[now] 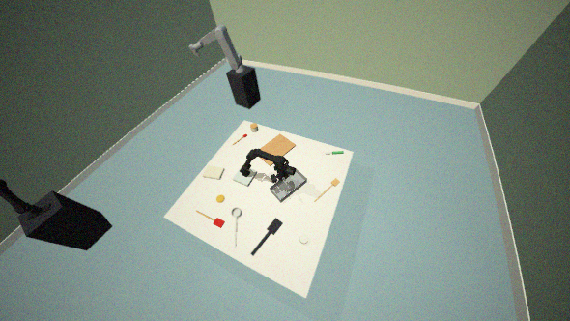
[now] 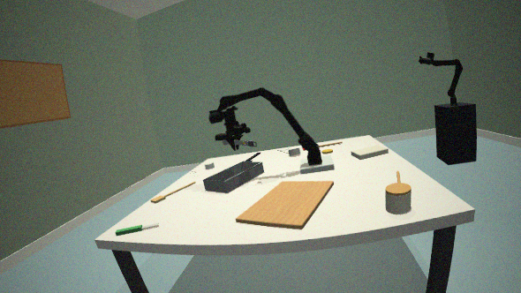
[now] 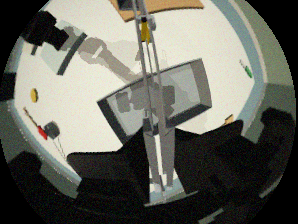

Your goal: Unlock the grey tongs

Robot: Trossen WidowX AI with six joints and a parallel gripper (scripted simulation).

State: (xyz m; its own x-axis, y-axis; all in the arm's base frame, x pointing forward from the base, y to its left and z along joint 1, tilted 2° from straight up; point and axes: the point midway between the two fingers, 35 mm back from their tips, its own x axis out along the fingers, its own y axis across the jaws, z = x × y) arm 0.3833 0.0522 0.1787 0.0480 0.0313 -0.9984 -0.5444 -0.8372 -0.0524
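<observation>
My gripper point(image 1: 278, 178) point(image 2: 234, 145) point(image 3: 152, 127) points down and is shut on the grey tongs point(image 2: 246, 143) point(image 3: 168, 150), holding them in the air above the roasting tin. The tongs look close to level in the exterior view. Their two arms lie close together, and the end with the yellow piece reaches toward the board side in the wrist view. The lock's state cannot be told. The dark roasting tin point(image 1: 282, 198) point(image 2: 216, 183) point(image 3: 202, 82) stands below them, apart from them. The wooden board point(image 1: 280, 145) point(image 2: 287, 203) point(image 3: 170, 6) lies flat, with nothing seen on it.
A lidded pot point(image 1: 254, 128) point(image 2: 398, 202) stands near the table corner past the board. A green-handled tool point(image 1: 337, 153) point(image 2: 129, 230) and a wooden spatula point(image 1: 335, 182) point(image 2: 158, 199) lie on the tin's outer side. A black spatula point(image 1: 274, 226) lies beyond the tin.
</observation>
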